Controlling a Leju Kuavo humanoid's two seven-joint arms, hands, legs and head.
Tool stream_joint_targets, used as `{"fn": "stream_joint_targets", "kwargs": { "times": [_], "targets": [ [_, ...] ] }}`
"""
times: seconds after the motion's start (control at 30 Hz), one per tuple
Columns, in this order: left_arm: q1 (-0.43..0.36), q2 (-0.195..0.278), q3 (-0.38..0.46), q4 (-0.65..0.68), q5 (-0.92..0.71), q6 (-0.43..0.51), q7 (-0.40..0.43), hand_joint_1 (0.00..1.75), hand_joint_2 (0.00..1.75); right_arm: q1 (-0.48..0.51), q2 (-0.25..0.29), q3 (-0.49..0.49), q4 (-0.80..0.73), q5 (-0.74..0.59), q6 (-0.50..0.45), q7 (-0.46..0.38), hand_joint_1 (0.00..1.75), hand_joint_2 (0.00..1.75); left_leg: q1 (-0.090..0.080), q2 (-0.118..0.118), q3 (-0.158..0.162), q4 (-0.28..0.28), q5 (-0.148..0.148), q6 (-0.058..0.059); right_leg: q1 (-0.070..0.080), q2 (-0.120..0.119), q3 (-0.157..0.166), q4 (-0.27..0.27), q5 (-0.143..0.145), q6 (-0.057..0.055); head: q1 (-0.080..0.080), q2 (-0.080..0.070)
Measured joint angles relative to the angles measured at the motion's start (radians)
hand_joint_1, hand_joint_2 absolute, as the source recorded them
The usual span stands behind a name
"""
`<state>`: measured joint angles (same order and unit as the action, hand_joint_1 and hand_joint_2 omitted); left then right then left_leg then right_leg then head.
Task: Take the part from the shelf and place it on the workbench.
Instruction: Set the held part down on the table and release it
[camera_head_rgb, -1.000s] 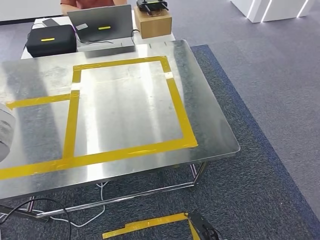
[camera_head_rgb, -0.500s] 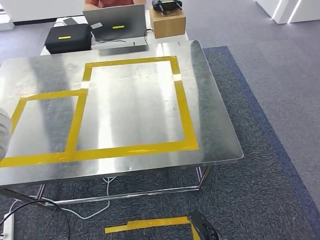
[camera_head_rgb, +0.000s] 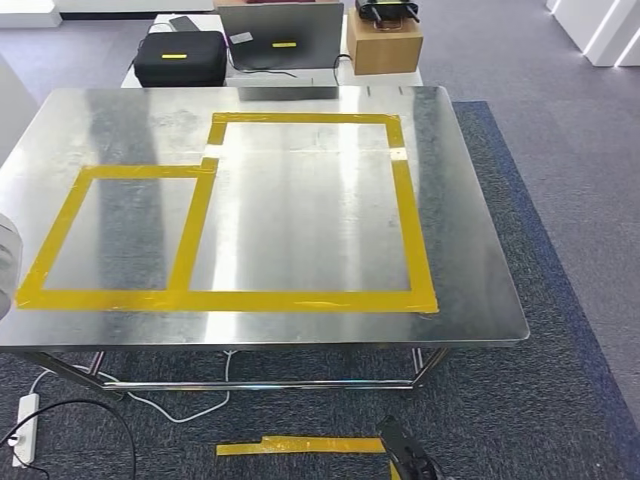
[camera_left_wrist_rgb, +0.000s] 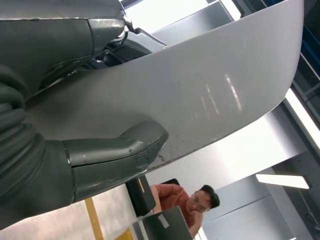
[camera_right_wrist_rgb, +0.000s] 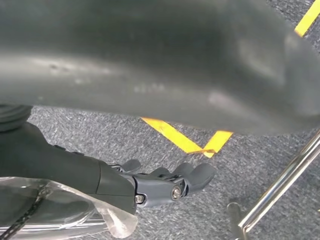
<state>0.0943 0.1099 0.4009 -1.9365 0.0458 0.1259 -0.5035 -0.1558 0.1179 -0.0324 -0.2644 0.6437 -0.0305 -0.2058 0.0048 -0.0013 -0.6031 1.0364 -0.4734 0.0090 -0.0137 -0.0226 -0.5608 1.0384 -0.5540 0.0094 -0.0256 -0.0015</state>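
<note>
The part (camera_left_wrist_rgb: 196, 95) is a large, smooth grey curved sheet. My left hand (camera_left_wrist_rgb: 56, 165) holds it, the thumb (camera_left_wrist_rgb: 120, 150) pressed on one face and dark fingers (camera_left_wrist_rgb: 113, 50) on the other. The steel workbench (camera_head_rgb: 468, 250) stands right ahead in the head view. Yellow tape marks a large rectangle (camera_head_rgb: 411, 230) and a smaller one (camera_head_rgb: 56, 230) on its top. My right hand (camera_right_wrist_rgb: 158, 185) hangs low over the carpet, its fingers stretched out and holding nothing. It also shows as a dark shape (camera_head_rgb: 407, 462) at the bottom of the head view.
Behind the workbench a white table carries a black case (camera_head_rgb: 180, 58), a laptop (camera_head_rgb: 281, 40) and a cardboard box (camera_head_rgb: 383, 48). A person in an orange shirt (camera_left_wrist_rgb: 177, 197) sits there. A power strip (camera_head_rgb: 23, 428) with cables and a yellow tape strip (camera_head_rgb: 302, 445) lie on the carpet.
The camera has turned, so the whole scene has shifted right. The workbench now sits squarer in the picture and the small taped rectangle is fully in view.
</note>
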Motion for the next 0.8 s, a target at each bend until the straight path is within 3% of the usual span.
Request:
{"fn": "stream_joint_targets", "kwargs": {
  "times": [0.03, 0.07, 0.13, 0.2, 0.8],
  "targets": [
    [0.000, 0.001, 0.000, 0.000, 0.000, -0.001, 0.002, 1.75, 1.75, 0.000, 0.000, 0.000, 0.000, -0.001, 0.001, 0.000, 0.00, 0.00, -0.003, -0.002, 0.001, 0.004, -0.004, -0.001, 0.000, 0.002, 0.003, -0.006, 0.006, -0.010, 0.001, 0.000],
    [0.002, 0.001, 0.000, 0.000, 0.000, -0.001, 0.002, 1.75, 1.75, 0.000, 0.000, 0.000, 0.000, -0.002, 0.001, 0.001, 0.00, 0.00, -0.005, -0.003, 0.001, 0.006, -0.007, 0.001, -0.001, 0.001, 0.009, -0.016, 0.009, -0.011, 0.001, 0.000],
    [0.002, 0.002, -0.001, 0.000, 0.000, -0.002, 0.004, 1.75, 1.75, 0.001, 0.000, 0.000, 0.000, -0.002, 0.002, 0.001, 0.00, 0.00, -0.006, -0.005, 0.001, 0.007, -0.009, 0.003, -0.004, 0.002, 0.019, -0.021, 0.014, 0.015, 0.002, 0.000],
    [0.003, 0.002, -0.001, 0.000, 0.000, -0.002, 0.005, 1.75, 1.75, 0.001, 0.000, 0.000, 0.000, -0.002, 0.002, 0.001, 0.00, 0.00, -0.006, -0.005, 0.000, 0.008, -0.009, 0.004, -0.005, 0.002, 0.026, -0.025, 0.016, 0.027, 0.001, 0.000],
    [0.002, 0.003, -0.001, 0.009, 0.006, -0.012, 0.033, 1.75, 1.75, 0.002, 0.000, -0.001, 0.001, -0.052, 0.005, 0.027, 0.00, 0.00, -0.005, -0.005, 0.002, 0.006, -0.009, 0.004, -0.004, 0.002, 0.026, -0.027, 0.015, 0.028, 0.001, 0.000]
  ]
}}
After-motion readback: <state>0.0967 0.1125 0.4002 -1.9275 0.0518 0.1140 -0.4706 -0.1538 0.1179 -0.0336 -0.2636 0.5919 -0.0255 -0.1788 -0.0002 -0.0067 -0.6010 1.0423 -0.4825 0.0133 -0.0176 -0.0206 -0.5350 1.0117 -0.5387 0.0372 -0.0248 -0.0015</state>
